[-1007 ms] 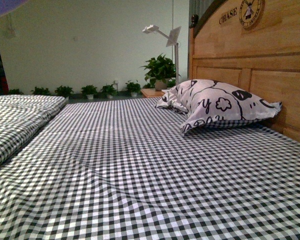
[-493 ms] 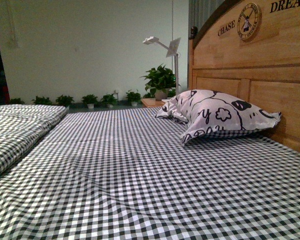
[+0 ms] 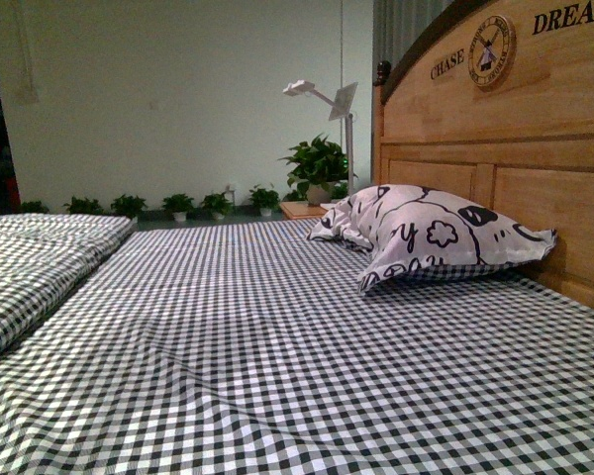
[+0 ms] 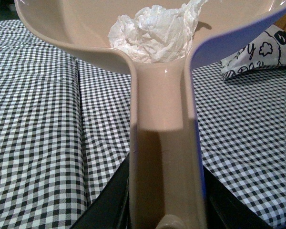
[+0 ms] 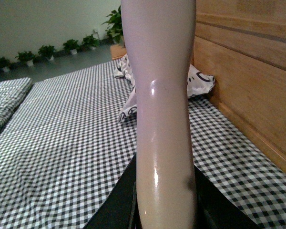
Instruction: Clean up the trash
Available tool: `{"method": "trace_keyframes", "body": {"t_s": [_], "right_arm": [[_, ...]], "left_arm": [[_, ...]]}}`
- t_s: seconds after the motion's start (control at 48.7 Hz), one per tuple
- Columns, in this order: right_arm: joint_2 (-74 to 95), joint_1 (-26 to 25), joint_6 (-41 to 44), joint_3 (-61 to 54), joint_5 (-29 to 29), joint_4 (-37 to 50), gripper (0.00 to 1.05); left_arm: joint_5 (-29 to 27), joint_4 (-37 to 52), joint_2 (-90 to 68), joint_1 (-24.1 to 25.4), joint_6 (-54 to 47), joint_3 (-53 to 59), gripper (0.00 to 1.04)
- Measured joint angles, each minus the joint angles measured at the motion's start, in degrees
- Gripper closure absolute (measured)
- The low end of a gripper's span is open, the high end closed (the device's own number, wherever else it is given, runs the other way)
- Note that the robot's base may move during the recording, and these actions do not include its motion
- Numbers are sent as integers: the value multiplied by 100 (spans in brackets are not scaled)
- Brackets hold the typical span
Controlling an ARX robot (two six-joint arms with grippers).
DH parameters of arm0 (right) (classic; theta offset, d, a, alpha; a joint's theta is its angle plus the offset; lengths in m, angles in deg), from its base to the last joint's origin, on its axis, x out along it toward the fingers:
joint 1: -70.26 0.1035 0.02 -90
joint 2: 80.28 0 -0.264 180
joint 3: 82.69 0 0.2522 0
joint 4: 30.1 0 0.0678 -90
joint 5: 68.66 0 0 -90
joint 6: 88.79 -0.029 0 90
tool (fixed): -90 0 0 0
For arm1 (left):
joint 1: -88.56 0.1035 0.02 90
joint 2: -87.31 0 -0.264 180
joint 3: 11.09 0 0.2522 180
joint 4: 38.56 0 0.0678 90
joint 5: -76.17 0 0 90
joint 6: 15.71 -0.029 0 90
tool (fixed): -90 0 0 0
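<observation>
L gripper (image 4: 164, 210) is clamping the dustpan handle (image 4: 164, 157), crumpled paper wad (image 4: 152, 33) sitting in the pan; R gripper (image 5: 164, 210) is pinching a pinkish handle (image 5: 164, 119). Carry step; next needs level transport to a bin

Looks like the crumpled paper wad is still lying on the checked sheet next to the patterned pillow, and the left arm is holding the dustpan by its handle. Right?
Not quite. The crumpled paper wad is not on the checked sheet; it sits inside the dustpan, as the left wrist view shows. The rest holds: the left arm carries the dustpan by its handle, and the patterned pillow lies by the headboard.
</observation>
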Motion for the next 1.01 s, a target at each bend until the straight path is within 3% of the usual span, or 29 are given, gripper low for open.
{"method": "trace_keyframes", "body": {"t_s": [1.007], "right_arm": [[0,7,4,0,-2,0,85]], "left_arm": [[2,2,0,2,42,2,78]]}}
